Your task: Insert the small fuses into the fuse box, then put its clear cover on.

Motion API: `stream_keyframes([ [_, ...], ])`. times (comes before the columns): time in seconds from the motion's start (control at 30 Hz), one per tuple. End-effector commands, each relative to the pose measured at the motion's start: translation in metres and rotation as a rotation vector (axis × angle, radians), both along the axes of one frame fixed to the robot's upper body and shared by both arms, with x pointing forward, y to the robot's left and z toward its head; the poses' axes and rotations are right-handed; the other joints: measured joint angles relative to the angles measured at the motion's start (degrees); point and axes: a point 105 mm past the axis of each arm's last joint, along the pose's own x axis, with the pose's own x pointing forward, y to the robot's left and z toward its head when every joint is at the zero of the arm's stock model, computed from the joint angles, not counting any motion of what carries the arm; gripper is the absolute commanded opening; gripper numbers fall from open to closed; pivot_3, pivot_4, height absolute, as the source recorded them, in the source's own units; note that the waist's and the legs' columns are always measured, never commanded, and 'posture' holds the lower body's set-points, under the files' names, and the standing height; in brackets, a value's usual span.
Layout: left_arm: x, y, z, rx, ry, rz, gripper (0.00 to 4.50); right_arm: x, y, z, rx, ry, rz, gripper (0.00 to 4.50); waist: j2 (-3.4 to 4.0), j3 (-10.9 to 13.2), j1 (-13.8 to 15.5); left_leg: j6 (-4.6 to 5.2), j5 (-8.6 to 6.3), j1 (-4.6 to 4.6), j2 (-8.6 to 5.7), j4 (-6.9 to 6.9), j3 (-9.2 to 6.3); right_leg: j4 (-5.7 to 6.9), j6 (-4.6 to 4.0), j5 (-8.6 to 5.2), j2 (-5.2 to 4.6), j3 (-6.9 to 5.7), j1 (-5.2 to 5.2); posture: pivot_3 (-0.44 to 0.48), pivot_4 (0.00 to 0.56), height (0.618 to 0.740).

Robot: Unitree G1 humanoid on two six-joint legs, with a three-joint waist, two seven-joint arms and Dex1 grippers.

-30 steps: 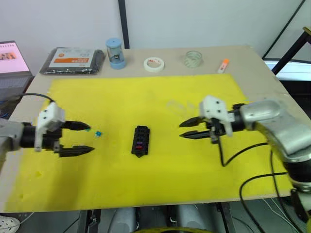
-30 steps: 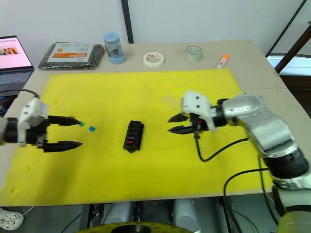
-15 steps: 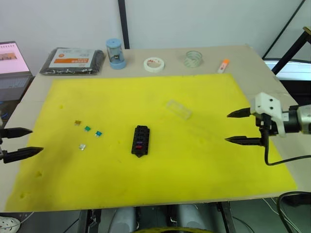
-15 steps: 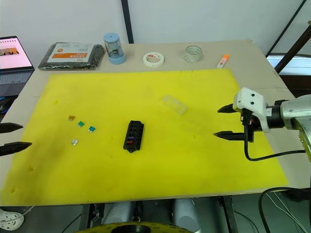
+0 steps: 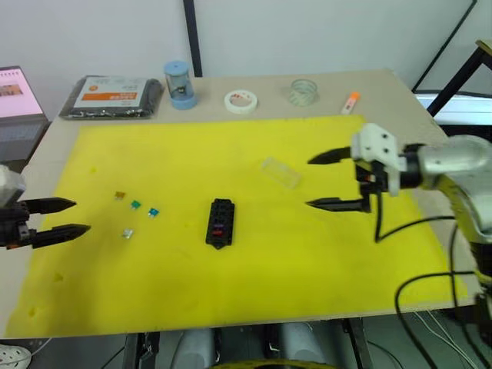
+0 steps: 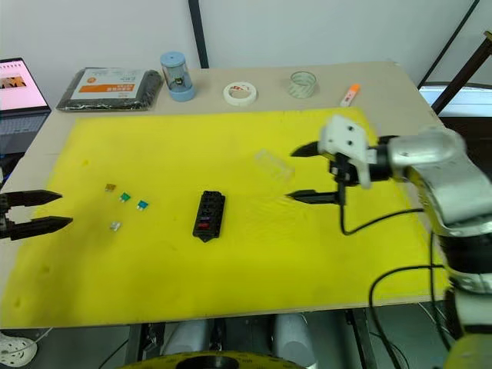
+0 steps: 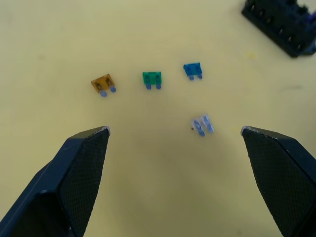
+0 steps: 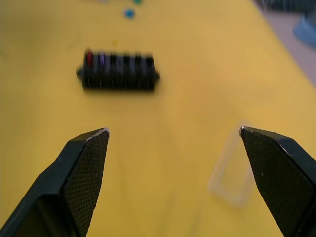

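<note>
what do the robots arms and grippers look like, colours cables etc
Each gripper has two long, pointed black fingers with textured pads. The right gripper has a white block at its wrist on a rounded silver-grey arm with black cables hanging. The left gripper has a white mount.

The two head views look forward and down over the yellow mat from nearly the same point. Each wrist view looks close along its own fingers. The head views and both wrist views share the fuse box.

Bright, even light with soft shadows; right wrist view is blurred.
</note>
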Motion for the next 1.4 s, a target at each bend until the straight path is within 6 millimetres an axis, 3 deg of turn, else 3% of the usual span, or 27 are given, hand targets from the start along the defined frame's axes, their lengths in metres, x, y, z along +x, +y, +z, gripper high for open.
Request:
stream_keyframes([
  [0.03, 0.007, 0.009, -0.007, -0.148, 0.068, 0.089, 4.50, -0.007, 0.034, 0.016, 0.028, -0.073, 0.114, 4.48, -0.04, -0.03, 0.00, -0.03, 0.02, -0.01, -0.01, 0.00, 0.02, 0.05, 0.00, 0.00, 0.00, 0.00, 0.00, 0.000, 0.150, 0.740],
  [0.27, 0.028, 0.015, -0.024, -0.440, 0.166, 0.270, 4.50, -0.012, 0.090, 0.024, 0.060, -0.145, 0.256, 4.48, -0.18, -0.10, 0.13, -0.11, 0.06, -0.12, -0.08, 0.05, 0.08, 0.10, 0.01, 0.01, 0.02, -0.03, 0.02, 0.000, 0.150, 0.740],
  [0.43, 0.045, 0.007, -0.027, -0.576, 0.178, 0.334, 4.50, -0.015, 0.104, 0.021, 0.066, -0.157, 0.295, 4.48, -0.29, -0.14, 0.01, -0.14, 0.08, -0.08, -0.11, 0.08, 0.04, 0.13, 0.02, 0.01, 0.02, -0.04, 0.07, 0.000, 0.150, 0.740],
  [0.73, 0.064, -0.004, -0.042, -0.651, 0.218, 0.404, 4.50, -0.019, 0.108, 0.018, 0.068, -0.144, 0.309, 4.48, -0.29, -0.15, -0.03, -0.25, 0.14, 0.01, -0.10, 0.08, 0.04, 0.22, 0.02, 0.01, 0.01, -0.05, 0.09, 0.000, 0.150, 0.740],
  [1.03, 0.085, -0.024, -0.043, -0.650, 0.232, 0.384, 4.50, -0.021, 0.109, 0.017, 0.067, -0.138, 0.307, 4.48, -0.31, -0.16, 0.22, -0.29, 0.17, 0.05, -0.15, 0.10, -0.08, 0.24, 0.02, 0.01, -0.02, -0.11, 0.23, 0.000, 0.150, 0.740],
  [1.4, 0.082, -0.029, -0.059, -0.551, 0.288, 0.350, 4.50, -0.021, 0.110, 0.016, 0.067, -0.135, 0.300, 4.48, -0.31, -0.16, 0.15, -0.29, 0.17, 0.08, -0.19, 0.10, -0.07, 0.23, 0.02, 0.01, -0.02, -0.11, 0.25, 0.000, 0.150, 0.740],
])
